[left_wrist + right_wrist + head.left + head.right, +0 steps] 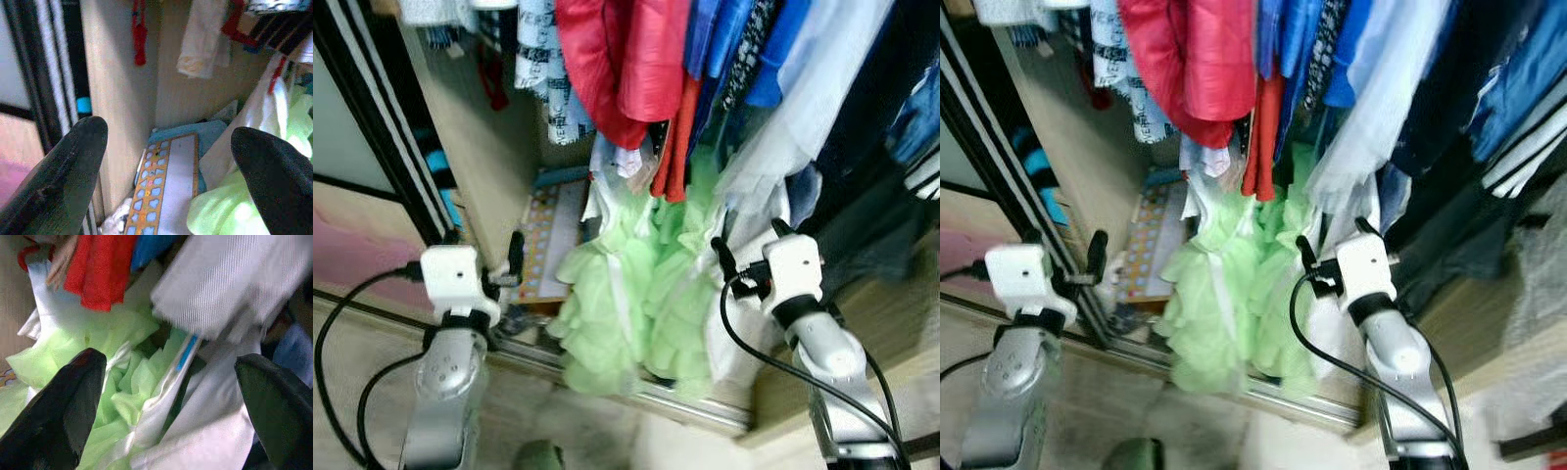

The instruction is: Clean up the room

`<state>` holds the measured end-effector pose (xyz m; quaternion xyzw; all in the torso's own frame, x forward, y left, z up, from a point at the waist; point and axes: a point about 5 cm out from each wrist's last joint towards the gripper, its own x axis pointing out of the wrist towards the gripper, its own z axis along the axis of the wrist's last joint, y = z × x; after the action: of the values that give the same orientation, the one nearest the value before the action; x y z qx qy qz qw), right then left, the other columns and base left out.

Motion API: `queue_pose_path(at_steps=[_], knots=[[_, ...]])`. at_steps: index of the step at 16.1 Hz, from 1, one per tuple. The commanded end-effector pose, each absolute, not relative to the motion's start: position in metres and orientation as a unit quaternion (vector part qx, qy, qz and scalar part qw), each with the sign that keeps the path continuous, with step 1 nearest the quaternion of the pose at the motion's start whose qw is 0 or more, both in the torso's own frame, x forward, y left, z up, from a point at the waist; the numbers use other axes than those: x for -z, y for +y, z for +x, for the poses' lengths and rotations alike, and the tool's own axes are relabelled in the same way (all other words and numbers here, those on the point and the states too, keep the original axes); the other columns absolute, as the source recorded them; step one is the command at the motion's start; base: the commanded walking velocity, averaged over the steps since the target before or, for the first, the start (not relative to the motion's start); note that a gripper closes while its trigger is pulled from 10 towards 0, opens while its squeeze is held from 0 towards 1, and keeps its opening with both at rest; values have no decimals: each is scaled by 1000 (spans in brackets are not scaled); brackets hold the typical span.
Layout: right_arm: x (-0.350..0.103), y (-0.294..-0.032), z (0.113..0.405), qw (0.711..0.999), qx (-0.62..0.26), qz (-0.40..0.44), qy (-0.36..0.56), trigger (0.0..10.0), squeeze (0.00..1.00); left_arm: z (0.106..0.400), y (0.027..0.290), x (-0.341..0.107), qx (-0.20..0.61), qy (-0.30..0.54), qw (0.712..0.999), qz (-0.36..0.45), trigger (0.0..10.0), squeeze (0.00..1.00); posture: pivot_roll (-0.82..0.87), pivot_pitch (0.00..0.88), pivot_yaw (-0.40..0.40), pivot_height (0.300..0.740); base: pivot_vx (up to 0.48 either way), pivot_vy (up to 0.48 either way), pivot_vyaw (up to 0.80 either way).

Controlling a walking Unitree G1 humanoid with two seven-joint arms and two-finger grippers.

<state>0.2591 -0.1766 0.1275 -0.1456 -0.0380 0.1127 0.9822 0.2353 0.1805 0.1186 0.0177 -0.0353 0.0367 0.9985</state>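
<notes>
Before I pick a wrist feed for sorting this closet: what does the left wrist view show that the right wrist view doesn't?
Left wrist view alone: the wooden closet wall, a flat patterned board on a blue item, and a red strap hanging above.

Right wrist view alone: a red garment, a striped white cloth and blue fabric.

Both: light green ruffled fabric, and that gripper's own fingers spread wide, left gripper, right gripper, holding nothing.

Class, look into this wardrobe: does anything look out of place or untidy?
Yes. The light green ruffled garment hangs low and spills over the wardrobe's bottom track, in the way of the sliding door. A patterned board leans loosely behind it. Both end effectors, left and right, are open and empty.
</notes>
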Motion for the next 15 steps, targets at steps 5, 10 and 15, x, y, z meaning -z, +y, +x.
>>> queue_pose_path(at_steps=[5, 10, 15], knots=[[-124, -180, 256, 984, -108, -140, -20, 10000, 0, 233, 173, -125, -26, -50, 998, 18, 10000, 0, 25, 0, -101, 740, 0, 0, -121], [-120, -187, 244, 988, -76, -136, -15, 10000, 0, 243, 165, -125, 7, -47, 999, 19, 10000, 0, -34, 0, -49, 740, 0, 0, -653], [-116, -187, 239, 989, -65, -133, -13, 10000, 0, 247, 166, -126, 15, -48, 998, 24, 10000, 0, -44, 0, -18, 740, 0, 0, 0]])
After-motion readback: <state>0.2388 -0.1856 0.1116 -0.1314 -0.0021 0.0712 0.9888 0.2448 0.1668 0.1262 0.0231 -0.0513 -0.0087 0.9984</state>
